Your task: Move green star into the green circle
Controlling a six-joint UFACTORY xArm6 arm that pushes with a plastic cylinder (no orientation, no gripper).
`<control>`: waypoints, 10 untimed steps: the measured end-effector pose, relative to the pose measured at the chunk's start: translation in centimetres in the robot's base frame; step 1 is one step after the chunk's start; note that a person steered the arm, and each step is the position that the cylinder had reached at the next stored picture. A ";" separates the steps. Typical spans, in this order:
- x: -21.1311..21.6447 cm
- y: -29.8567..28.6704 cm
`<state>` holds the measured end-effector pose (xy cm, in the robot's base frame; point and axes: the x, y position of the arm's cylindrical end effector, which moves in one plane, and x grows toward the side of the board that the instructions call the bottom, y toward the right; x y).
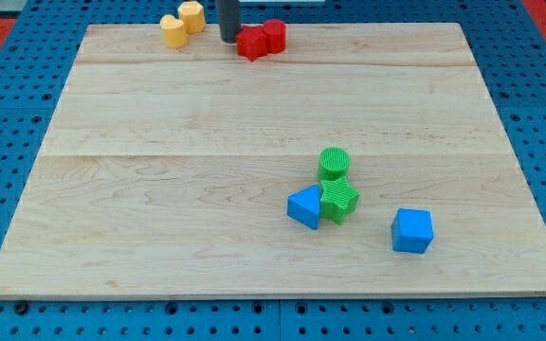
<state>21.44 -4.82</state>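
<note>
The green star point(338, 201) lies right of the board's middle, low down. It touches the green circle point(334, 163), which sits just above it. A blue triangle point(304, 206) touches the star on its left. My tip point(228, 39) is at the view's top, far from the green blocks. It stands just left of the red star point(251, 44) and close to it.
A red cylinder-like block point(274, 35) sits right of the red star. A yellow heart-like block point(172, 30) and a yellow hexagon-like block point(191, 16) lie left of my tip. A blue cube point(412, 230) sits at the lower right. The wooden board point(159, 189) rests on a blue pegboard.
</note>
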 end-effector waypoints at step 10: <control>27.1 9.8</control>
<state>48.50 4.96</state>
